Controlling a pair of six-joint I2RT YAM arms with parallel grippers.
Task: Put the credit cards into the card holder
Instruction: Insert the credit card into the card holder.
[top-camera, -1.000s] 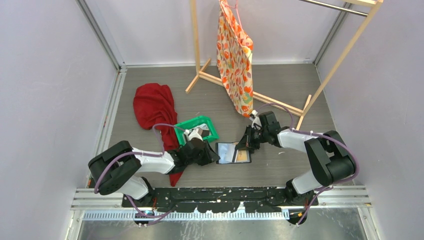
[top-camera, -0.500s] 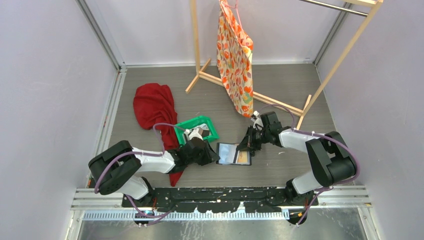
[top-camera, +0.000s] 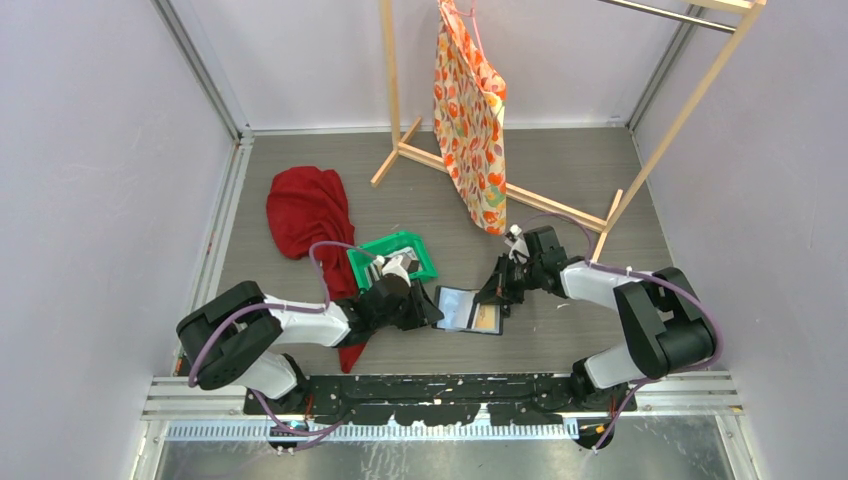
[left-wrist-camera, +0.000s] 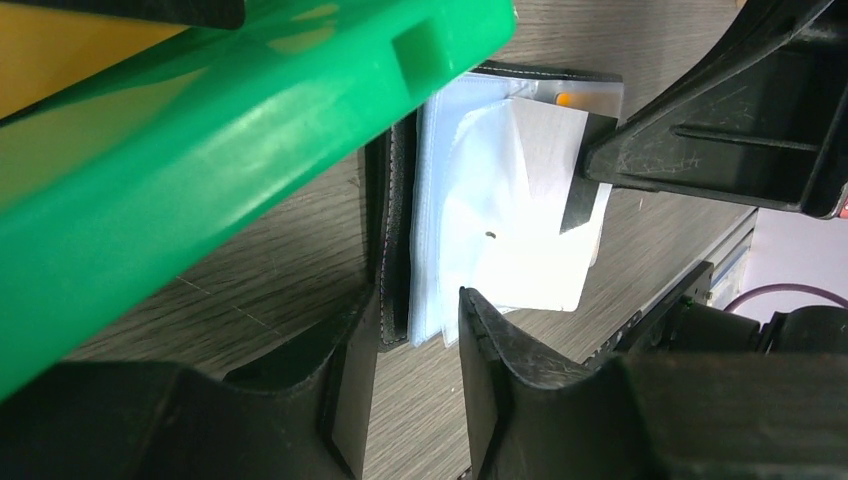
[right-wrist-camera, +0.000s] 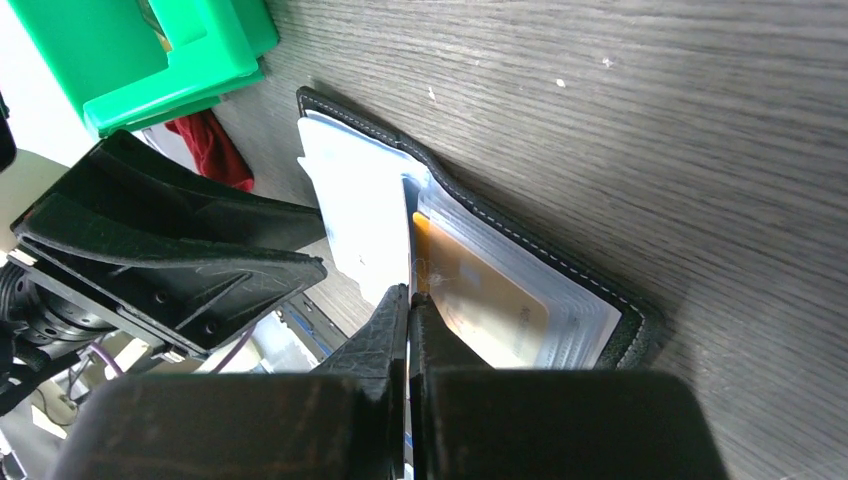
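Right wrist view: right gripper (right-wrist-camera: 408, 298) jaws pressed together at the holder's (right-wrist-camera: 525, 232) fold, likely parting sleeves; left gripper (left-wrist-camera: 415, 312) jaws spread astride its edge, steadying it.

My right gripper (right-wrist-camera: 409, 298) is matt black plastic, faintly scuffed. The card holder (right-wrist-camera: 525, 238) looks like black grained leather with pale stitching. Its sleeves (right-wrist-camera: 360, 215) are clear, glossy plastic over a smooth orange-yellow card (right-wrist-camera: 480, 295). The green tray (right-wrist-camera: 170, 50), upper left of the frame, is shiny moulded plastic. The table (right-wrist-camera: 650, 120) is matt grey wood grain.
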